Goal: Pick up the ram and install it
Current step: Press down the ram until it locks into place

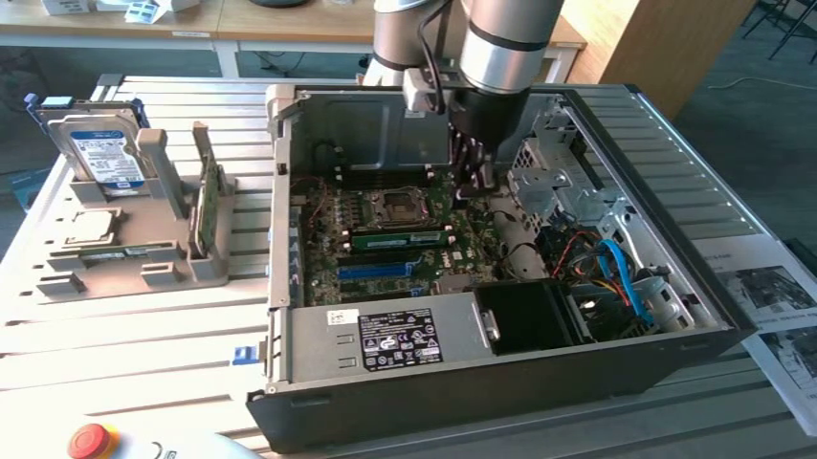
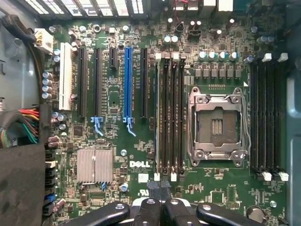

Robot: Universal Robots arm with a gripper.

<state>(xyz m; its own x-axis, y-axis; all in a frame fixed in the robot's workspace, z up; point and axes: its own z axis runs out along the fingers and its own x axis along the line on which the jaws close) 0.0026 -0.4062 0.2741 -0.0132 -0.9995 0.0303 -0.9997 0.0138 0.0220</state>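
A long green stick that fits the ram (image 1: 398,239) stands on edge in a memory slot of the motherboard, just in front of the CPU socket (image 1: 389,204). My gripper (image 1: 470,186) hangs inside the open PC case, above the board and to the exterior view's right of the socket. In the wrist view its black fingers (image 2: 149,213) meet with nothing between them, so my gripper (image 2: 160,209) is shut and empty. The bank of black memory slots (image 2: 169,113) lies straight below the camera, beside the empty socket (image 2: 217,123); from there I cannot pick out the stick.
The case walls (image 1: 287,191) and the power supply (image 1: 396,339) hem in the board. Cables (image 1: 613,273) fill the exterior view's right side. A grey holder (image 1: 191,268) on the exterior view's left carries a hard disk (image 1: 102,158) and an upright green card (image 1: 201,201). A blue slot strip (image 2: 127,80) runs beside the memory slots.
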